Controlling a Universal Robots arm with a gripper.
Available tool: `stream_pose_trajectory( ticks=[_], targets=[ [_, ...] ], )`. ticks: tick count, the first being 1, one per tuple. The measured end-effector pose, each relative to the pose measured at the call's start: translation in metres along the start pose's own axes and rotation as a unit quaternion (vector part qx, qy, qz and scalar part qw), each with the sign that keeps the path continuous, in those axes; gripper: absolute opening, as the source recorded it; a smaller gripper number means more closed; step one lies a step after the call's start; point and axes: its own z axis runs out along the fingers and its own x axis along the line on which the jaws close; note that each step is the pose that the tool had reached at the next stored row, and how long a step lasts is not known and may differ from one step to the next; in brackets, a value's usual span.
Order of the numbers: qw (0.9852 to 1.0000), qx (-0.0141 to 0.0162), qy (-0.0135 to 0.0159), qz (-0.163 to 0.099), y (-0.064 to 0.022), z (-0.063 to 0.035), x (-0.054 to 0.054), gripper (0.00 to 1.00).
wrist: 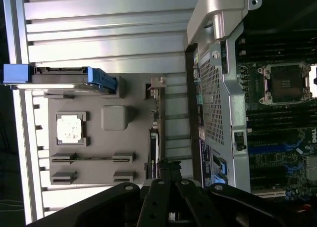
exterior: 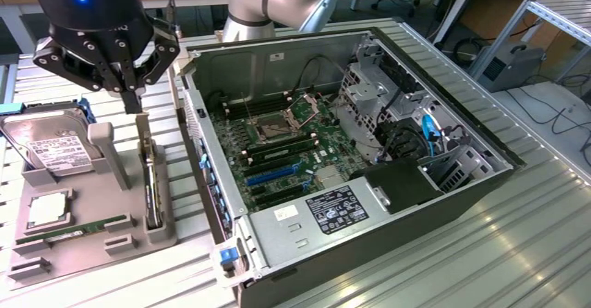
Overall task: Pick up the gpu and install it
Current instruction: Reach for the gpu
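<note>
Exterior view slants down; wrist view looks straight past gripper [wrist: 168,165]; both share case [exterior: 268,62].

Gpu [exterior: 149,183] stands on its long edge in slot of grey holder [exterior: 88,246], on holder's side nearest open computer case [exterior: 277,55]. Thin dark card, seen nearly edge-on. Silvery metal bracket [exterior: 141,135] at far end stands upright, taller than card. Not yet in case.
</note>
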Motion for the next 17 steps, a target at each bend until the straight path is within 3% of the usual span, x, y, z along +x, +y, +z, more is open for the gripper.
stream_pose_trajectory(
  ticks=[17],
  targets=[
    [1.0, 0.001, -0.0001, 0.0, -0.0103, -0.0004, 0.0029, 0.11]
  ],
)
